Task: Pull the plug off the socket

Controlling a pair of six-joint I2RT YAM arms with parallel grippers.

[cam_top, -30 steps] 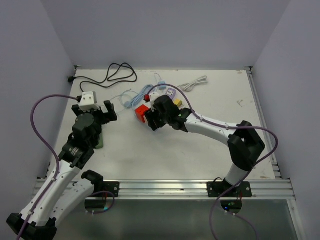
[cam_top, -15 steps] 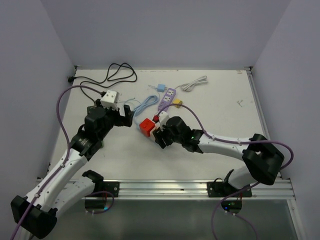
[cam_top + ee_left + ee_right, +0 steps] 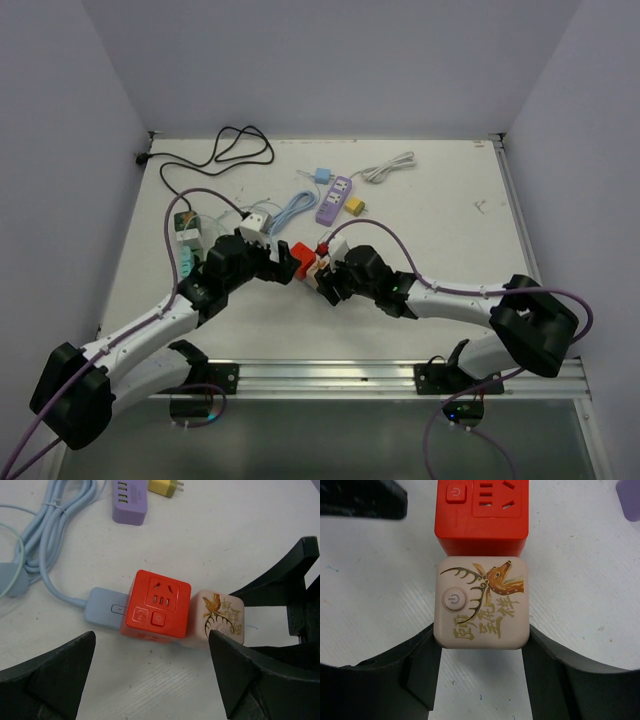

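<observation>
A red cube socket (image 3: 301, 252) lies on the table with a beige deer-printed cube plug (image 3: 322, 265) pushed into its right side. A light-blue plug (image 3: 102, 607) with a cable sits in its left side. My right gripper (image 3: 481, 645) is shut on the beige plug (image 3: 481, 602), its fingers (image 3: 422, 665) pressing both sides; the red socket (image 3: 481, 510) lies just beyond it. My left gripper (image 3: 151, 639) is open and hovers over the red socket (image 3: 157, 611), its jaws wide apart and touching nothing. The beige plug (image 3: 220, 617) shows beside it.
A purple power strip (image 3: 335, 200) and a yellow adapter (image 3: 354, 206) lie behind the socket. A light-blue cable (image 3: 290, 212), a black cable (image 3: 215, 155), a white cable (image 3: 385, 170) and a small blue adapter (image 3: 322, 176) lie at the back. A green-white item (image 3: 185, 240) is at the left.
My right gripper has drawn the red socket and beige plug nearer the front. My left arm has swung right and come over the red socket.
</observation>
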